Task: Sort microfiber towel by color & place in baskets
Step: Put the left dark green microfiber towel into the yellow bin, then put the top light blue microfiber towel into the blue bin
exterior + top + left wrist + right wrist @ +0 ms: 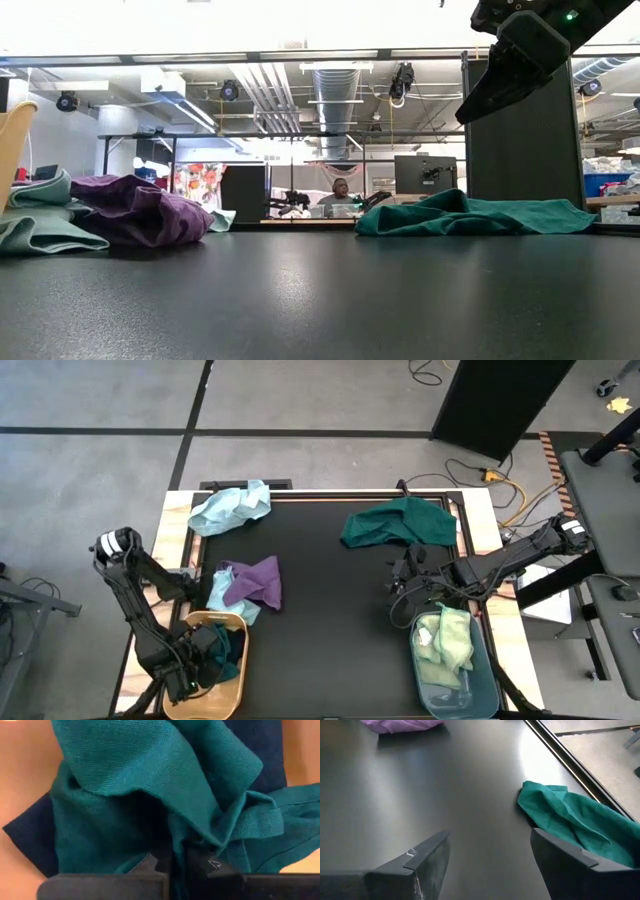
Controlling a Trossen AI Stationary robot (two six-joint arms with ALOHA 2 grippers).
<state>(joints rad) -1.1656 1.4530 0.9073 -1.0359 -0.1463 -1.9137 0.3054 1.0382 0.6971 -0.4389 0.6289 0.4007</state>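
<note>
Orange-yellow plastic sits at my table's seven o'clock corner: the orange basket [232, 690], and my left gripper [200, 660] is down inside it; its fingers [150, 865] are closed tight on the teal towel [150, 810], which lies over a navy towel [27, 837] on the basket floor; just at twelve o'clock of that basket a purple towel [258, 580] lies over a pale mint towel [238, 605] on the black mat [330, 630]; a light blue towel [230, 508] rests at the mat's eleven o'clock corner; a dark green towel [398, 522] lies at one o'clock; my right gripper [405, 588] hovers above the mat with its fingers [427, 857] spread apart and empty, the green towel just beside them; at five o'clock the grey-blue basket [485, 675] holds a yellow-green towel [450, 640].
</note>
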